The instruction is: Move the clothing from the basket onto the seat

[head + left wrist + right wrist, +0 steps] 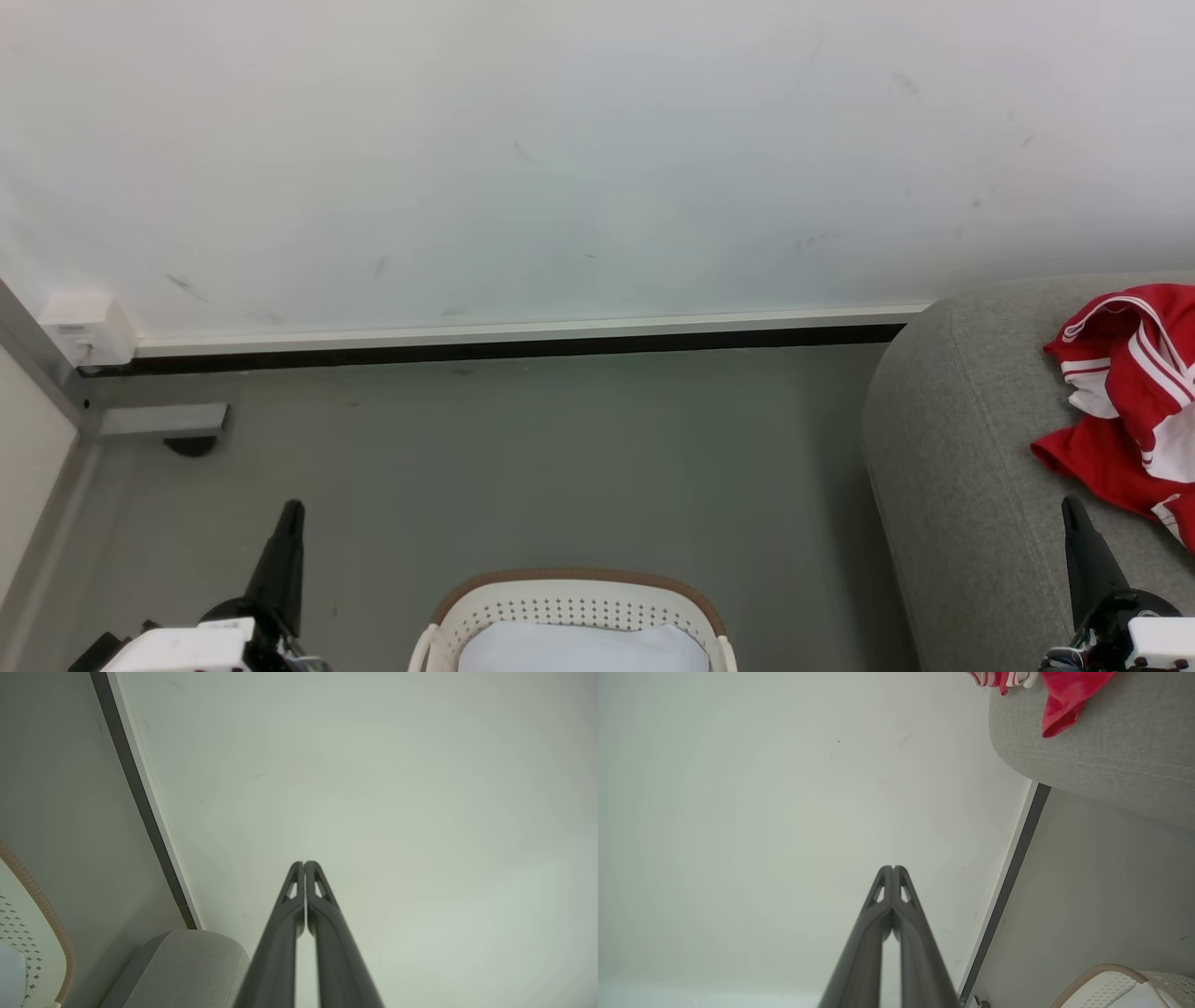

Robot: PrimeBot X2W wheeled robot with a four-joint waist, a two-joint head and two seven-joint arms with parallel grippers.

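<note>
Presently the clothing is seen crumpled on the seat at the right, red with white stripes, set back from the seat's rounded left edge. The basket is stood on the floor at bottom centre, its far brown rim curved toward the wall. Something pale is seen inside it. A strip of bare floor lies between basket and seat, and a broader stretch between the basket and the skirting, whose right end is hidden behind the seat's far corner.

The left claw is held fully closed with nothing in it, over the floor to the left of the basket and apart from it. The right claw is likewise closed and empty, shown against the seat's near part, near the clothing's lower hem; contact cannot be told. At far left, a metal frame and a small wall box are found in the corner.
</note>
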